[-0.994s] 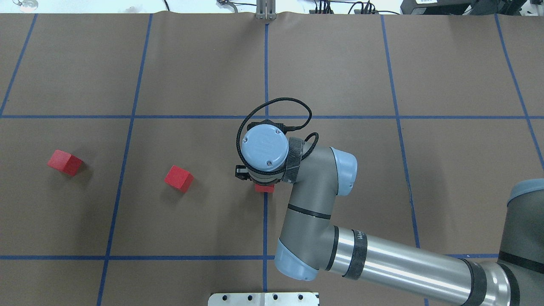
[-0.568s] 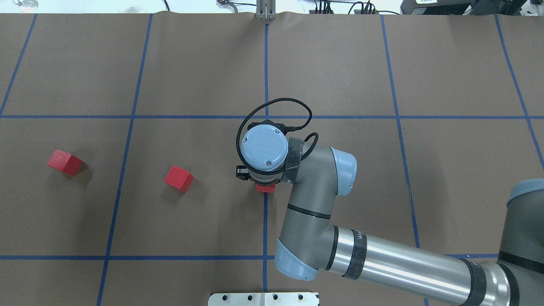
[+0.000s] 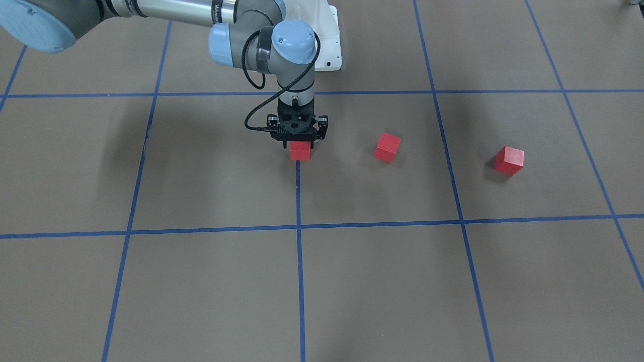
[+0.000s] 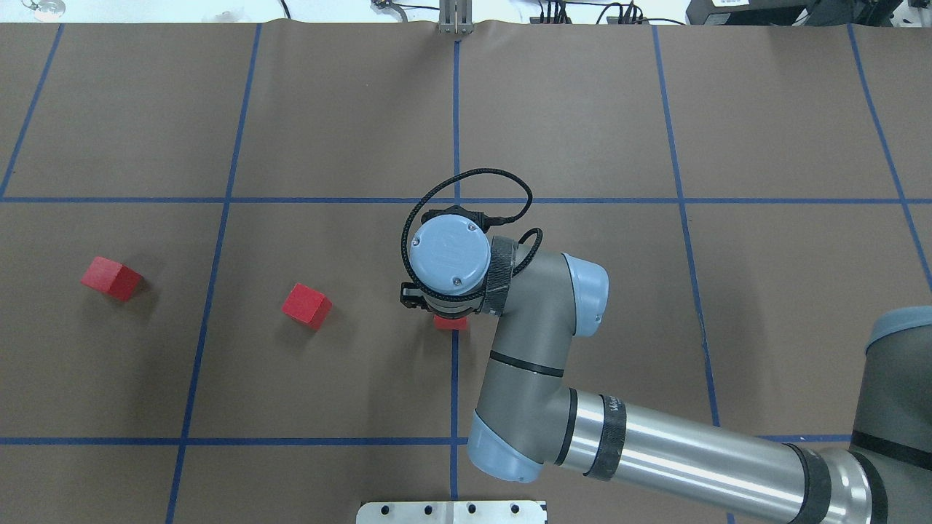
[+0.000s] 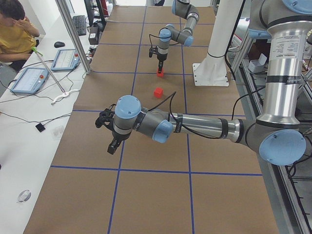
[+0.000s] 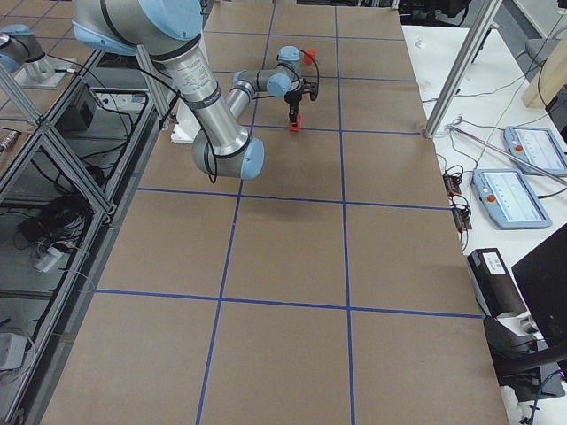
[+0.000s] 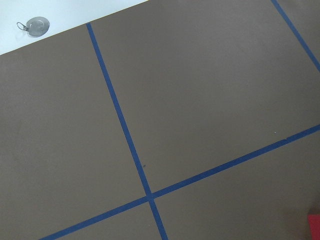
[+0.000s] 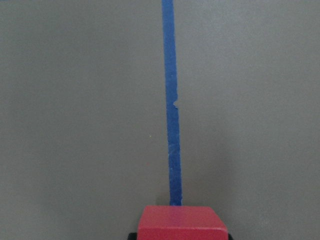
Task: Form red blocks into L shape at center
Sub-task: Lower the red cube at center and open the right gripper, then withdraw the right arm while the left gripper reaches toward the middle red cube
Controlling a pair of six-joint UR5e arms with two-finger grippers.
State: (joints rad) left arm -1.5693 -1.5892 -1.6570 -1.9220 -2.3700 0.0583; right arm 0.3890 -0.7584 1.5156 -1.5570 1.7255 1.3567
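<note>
Item: right gripper (image 3: 301, 145), vertical over the center (image 4: 454, 364), fingers opening around the first red block (image 3: 300, 152). The block is low over the blue tape line (image 3: 298, 191); whether it touches the surface cannot be determined. Change over the last second: the right gripper's fingers opened a little. This is judged the release of the block, now under way. Second red block (image 3: 387, 147) and third red block (image 3: 509, 160): loose on the robot's left side, well apart from each other and from the center, both to be fetched for the L. Left gripper (image 5: 112, 145): finger opening cannot be told.
</note>
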